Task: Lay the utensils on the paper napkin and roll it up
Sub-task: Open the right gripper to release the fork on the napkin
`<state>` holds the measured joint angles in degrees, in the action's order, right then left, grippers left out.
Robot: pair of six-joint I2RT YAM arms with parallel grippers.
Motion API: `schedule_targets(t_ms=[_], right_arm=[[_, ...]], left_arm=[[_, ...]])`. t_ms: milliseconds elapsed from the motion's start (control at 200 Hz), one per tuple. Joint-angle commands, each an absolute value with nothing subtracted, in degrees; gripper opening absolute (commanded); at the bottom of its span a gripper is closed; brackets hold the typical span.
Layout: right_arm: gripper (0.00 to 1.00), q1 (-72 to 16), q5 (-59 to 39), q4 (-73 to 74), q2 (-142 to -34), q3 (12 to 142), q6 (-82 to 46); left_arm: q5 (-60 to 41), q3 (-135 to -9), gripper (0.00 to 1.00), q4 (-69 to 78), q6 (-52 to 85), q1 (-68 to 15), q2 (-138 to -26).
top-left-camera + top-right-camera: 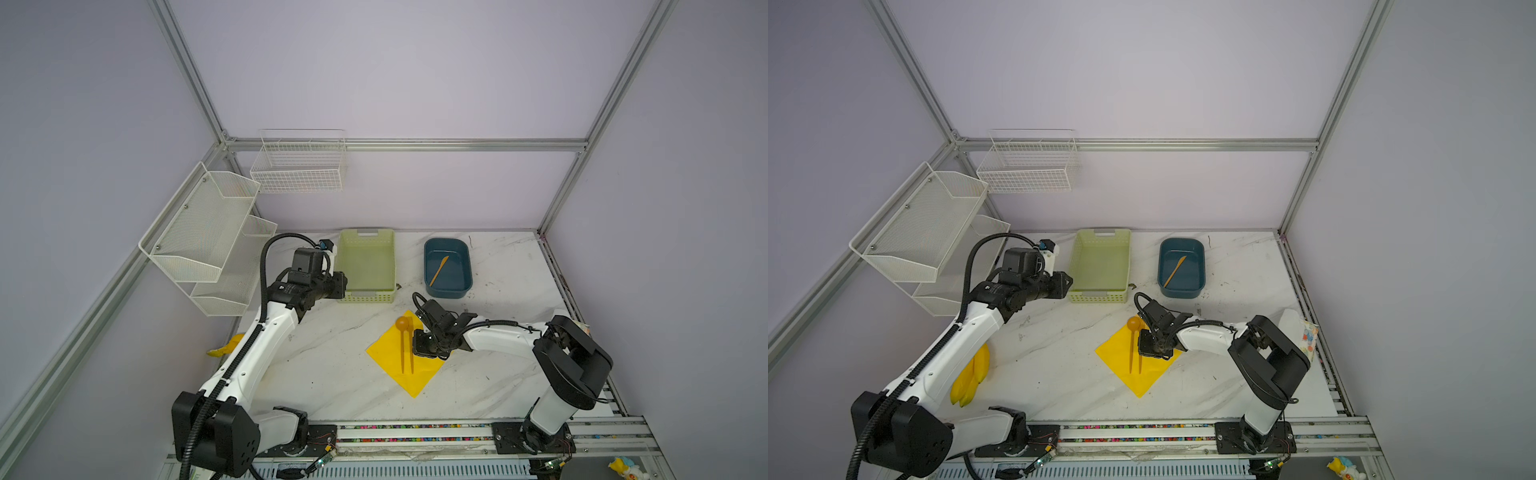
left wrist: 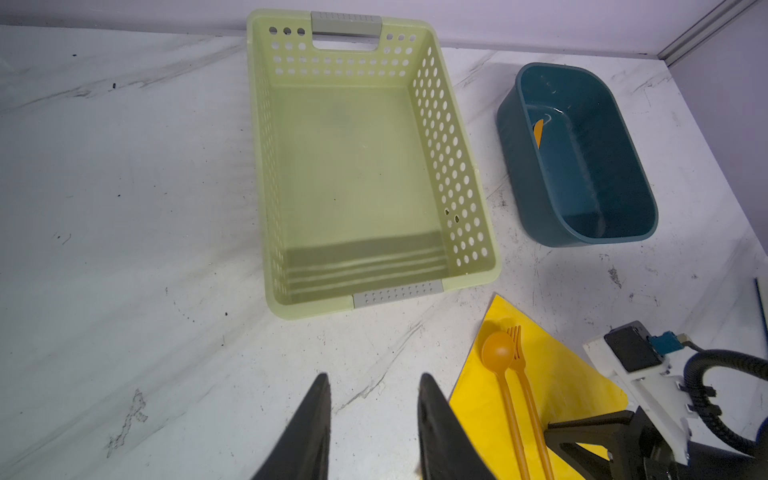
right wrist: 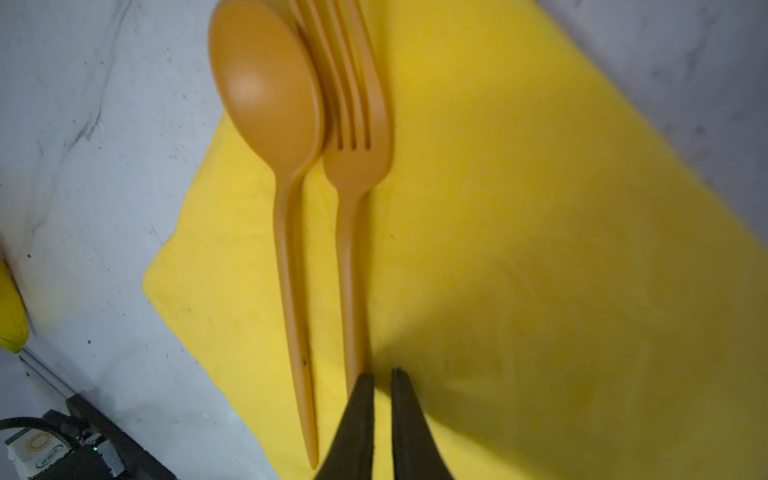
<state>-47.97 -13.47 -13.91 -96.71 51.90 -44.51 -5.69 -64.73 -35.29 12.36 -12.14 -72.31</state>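
The yellow paper napkin [image 1: 411,382] [image 1: 1142,380] lies as a diamond mid-table. On it the spoon [image 1: 402,323] [image 3: 266,83] and the fork [image 1: 411,353] [image 3: 353,166] lie side by side, heads toward the back. The knife [image 1: 439,270] [image 1: 1175,271] lies in the blue tub [image 1: 448,291]. My right gripper [image 1: 417,353] [image 3: 383,372] hovers low over the napkin at the fork's handle end, jaws almost together, only napkin in the slit; one finger hides the handle's tip. My left gripper [image 1: 343,284] [image 2: 372,378] is open and empty beside the green basket [image 1: 365,297].
A yellow banana toy [image 1: 971,378] lies under my left arm near the table's left edge. White mesh shelves [image 1: 199,232] and a wire basket [image 1: 299,166] hang on the walls at the back left. The tub stands just behind my right arm.
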Motion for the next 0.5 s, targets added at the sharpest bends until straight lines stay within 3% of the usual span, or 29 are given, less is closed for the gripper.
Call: schedule_targets(t_ms=[0,495], right_arm=[[0.15,-48.34,-13.71,-13.62,-97.58,51.44,-44.62],[0.15,-48.34,-11.5,-17.17,-94.8,53.06,-45.03]], left_arm=[[-5.36,-62.93,0.35,-34.45,10.88,-12.31,-71.34],[-5.36,-62.99,0.35,-34.45,10.87,-12.35,-71.41]])
